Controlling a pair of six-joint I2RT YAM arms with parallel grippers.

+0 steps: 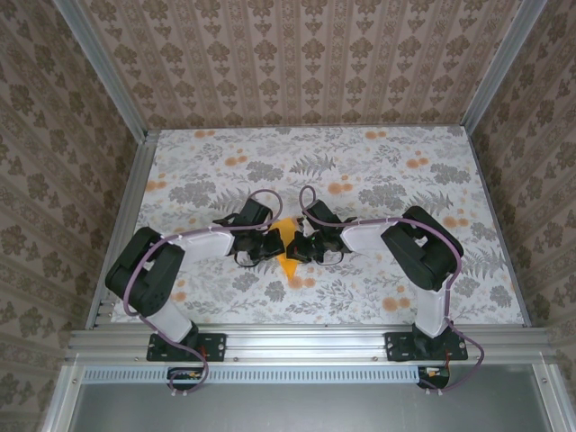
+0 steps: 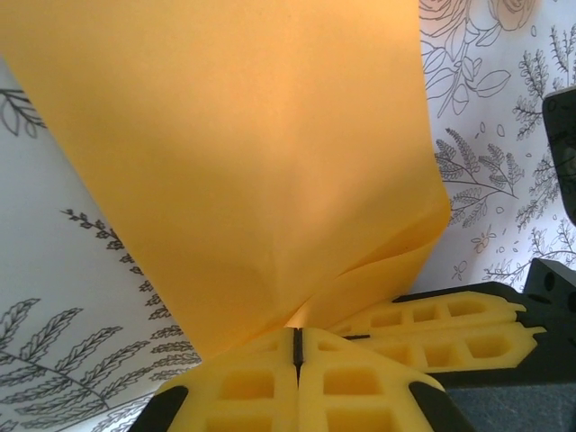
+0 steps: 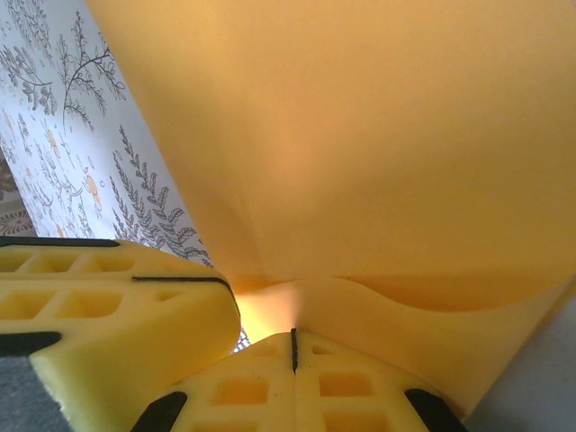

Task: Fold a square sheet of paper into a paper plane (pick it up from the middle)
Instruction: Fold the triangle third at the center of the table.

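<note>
Closest to me, my left gripper [image 2: 297, 346] is pinched tight on the bottom of the square sheet of paper [image 2: 243, 162]. My right gripper [image 3: 294, 346] is clamped on it too, with the tips just beside each other. The sheet's plain, bright orange-yellow and smooth, curled in a soft bend with no sharp crease. It stands up off the surface [image 1: 360, 301], midway between the side edges and a bit toward the near edge. Floral print beyond it.
</note>
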